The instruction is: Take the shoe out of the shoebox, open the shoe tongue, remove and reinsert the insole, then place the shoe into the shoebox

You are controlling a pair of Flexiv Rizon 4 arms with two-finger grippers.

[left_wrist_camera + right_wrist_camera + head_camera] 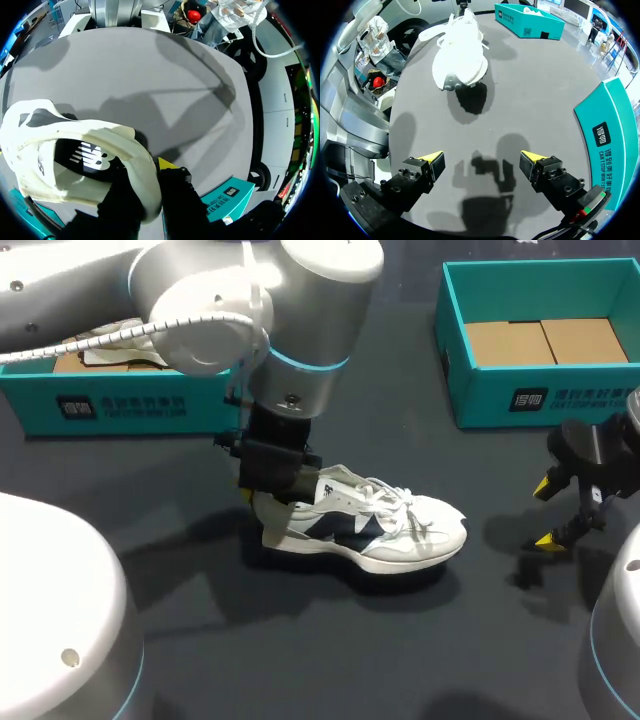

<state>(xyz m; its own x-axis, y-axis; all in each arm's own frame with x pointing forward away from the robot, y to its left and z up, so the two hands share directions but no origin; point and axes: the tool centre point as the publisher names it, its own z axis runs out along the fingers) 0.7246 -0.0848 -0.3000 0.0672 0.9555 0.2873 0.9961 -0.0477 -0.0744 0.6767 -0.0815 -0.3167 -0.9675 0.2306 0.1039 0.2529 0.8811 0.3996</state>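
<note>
While the left claw [152, 172] clamps the heel collar of the white-and-navy laced sneaker [370, 525] at the middle of the dark desk [250, 660], the right claw [482, 162] hangs released near its right edge; that thin hold could slip, toppling it.

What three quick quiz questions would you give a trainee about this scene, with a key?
1. True or false: the shoe is inside a box.
2. Fill in: the right gripper has its fingers ____.
3. Which part of the shoe does the left gripper grip? A the toe, B the heel, C the laces.
Key: 1 false; 2 open; 3 B.
</note>
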